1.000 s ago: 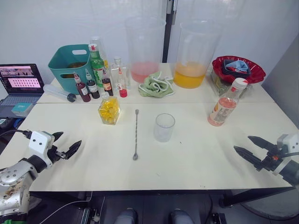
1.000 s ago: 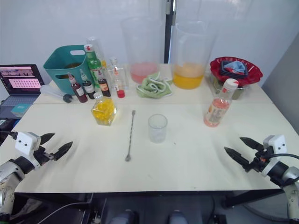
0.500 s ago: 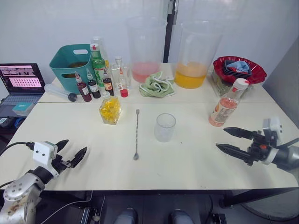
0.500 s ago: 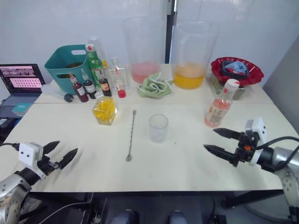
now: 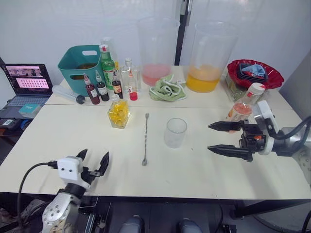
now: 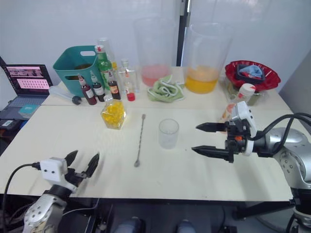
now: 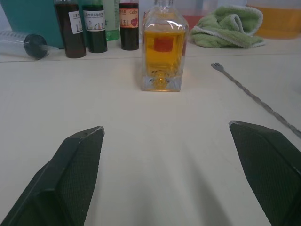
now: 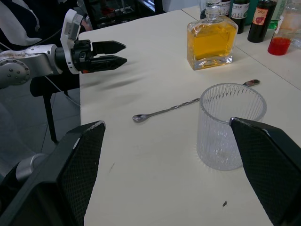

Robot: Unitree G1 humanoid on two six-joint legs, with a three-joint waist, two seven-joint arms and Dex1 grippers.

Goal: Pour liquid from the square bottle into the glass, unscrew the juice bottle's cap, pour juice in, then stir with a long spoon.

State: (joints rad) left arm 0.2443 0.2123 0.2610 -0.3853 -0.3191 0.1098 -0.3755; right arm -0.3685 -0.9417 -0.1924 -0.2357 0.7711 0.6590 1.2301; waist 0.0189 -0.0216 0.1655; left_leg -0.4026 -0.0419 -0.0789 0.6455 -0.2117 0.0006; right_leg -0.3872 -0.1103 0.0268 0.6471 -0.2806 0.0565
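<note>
The square bottle (image 5: 118,112) of yellow liquid stands left of centre on the table, with the long spoon (image 5: 145,138) lying between it and the empty ribbed glass (image 5: 175,132). A juice bottle (image 5: 240,109) with pink liquid and a white cap stands at the right. My right gripper (image 5: 209,137) hovers open just right of the glass, in front of the juice bottle, holding nothing. At the front left edge my left gripper (image 5: 95,156) is open and empty, pointing toward the square bottle (image 7: 162,49). The right wrist view looks past the glass (image 8: 230,125) to the spoon (image 8: 178,108).
Along the back stand a teal basket (image 5: 78,68), several small dark bottles (image 5: 102,89), a green bottle (image 5: 107,65), two large tubs with pink (image 5: 158,53) and orange (image 5: 210,60) liquid, a green cloth (image 5: 167,90) and a red bowl (image 5: 255,73). A laptop (image 5: 26,85) sits far left.
My right gripper has swung in from the front right corner to just right of the glass. The left gripper has slid right along the front edge.
</note>
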